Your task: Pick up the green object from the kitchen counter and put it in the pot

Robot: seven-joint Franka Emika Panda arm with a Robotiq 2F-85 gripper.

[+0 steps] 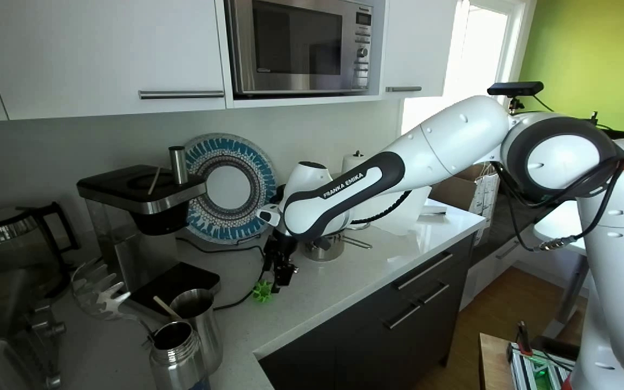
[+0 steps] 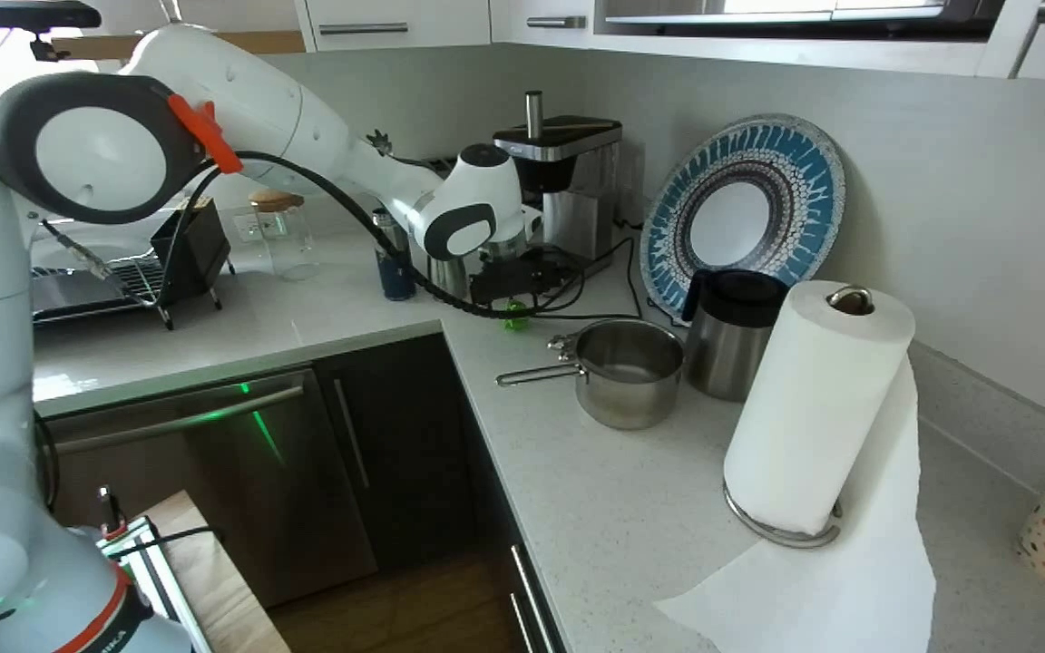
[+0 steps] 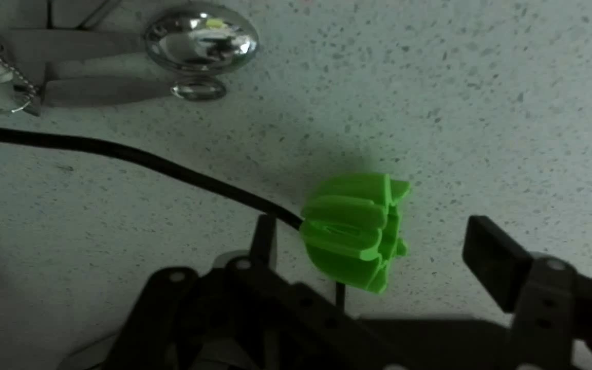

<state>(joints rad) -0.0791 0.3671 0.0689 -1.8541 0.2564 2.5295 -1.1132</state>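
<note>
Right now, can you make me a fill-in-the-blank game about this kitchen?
The black two-fingered hand is not shut but ____.
The small bright green ribbed object is outside, not ____, the low round shiny steel pot.
The large round blue-patterned plate has a plain middle coloured ____.

Missing words: open; inside; white.

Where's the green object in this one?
In the wrist view, the green object lies just right of centre on the kitchen counter, hiding part of the black cord, framed by the open gripper.
</note>
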